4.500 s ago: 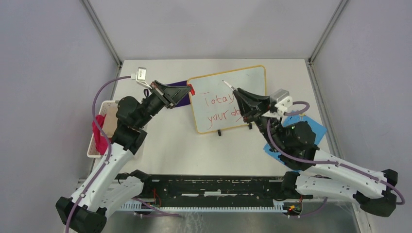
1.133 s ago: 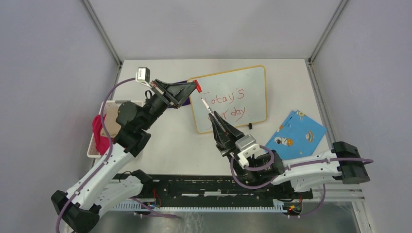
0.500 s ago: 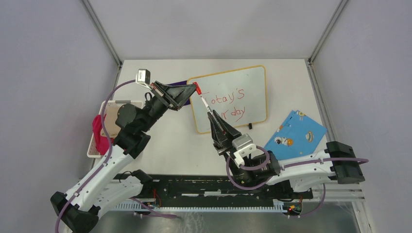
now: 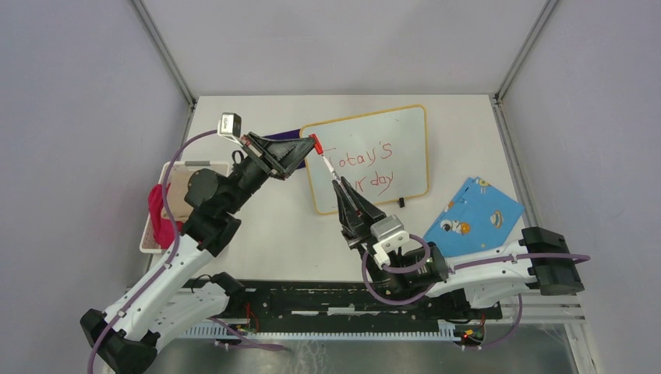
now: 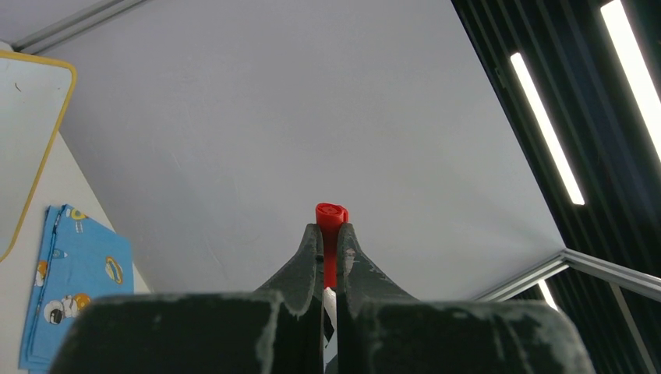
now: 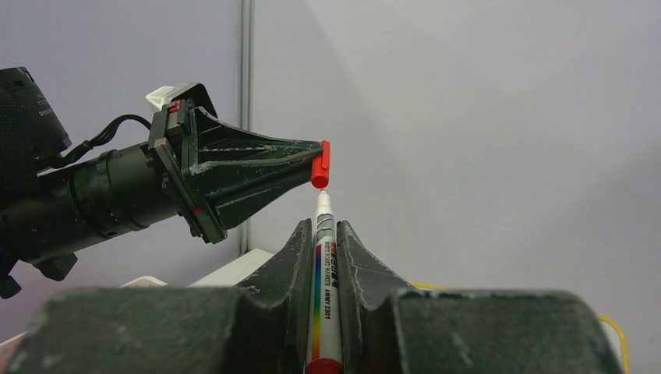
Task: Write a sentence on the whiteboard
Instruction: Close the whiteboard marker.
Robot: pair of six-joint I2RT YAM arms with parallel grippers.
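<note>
The whiteboard, yellow-framed, lies at the back middle of the table. The sentence is red handwriting in two lines, and the marker and my right fingers cover the start of the lower line. My right gripper is shut on a white marker with a rainbow stripe, its bare tip pointing up. My left gripper is shut on the marker's red cap. The cap sits just above the tip and in line with it. In the left wrist view the cap sticks out between my fingertips.
A blue patterned cloth lies right of the board. At the table's left edge stands a white basket with a pink rag in it. A dark purple item shows behind my left gripper.
The right arm has come off the board and swung to the near side, bringing the marker tip near the cap. Over the last second the gap between tip and cap narrowed.
</note>
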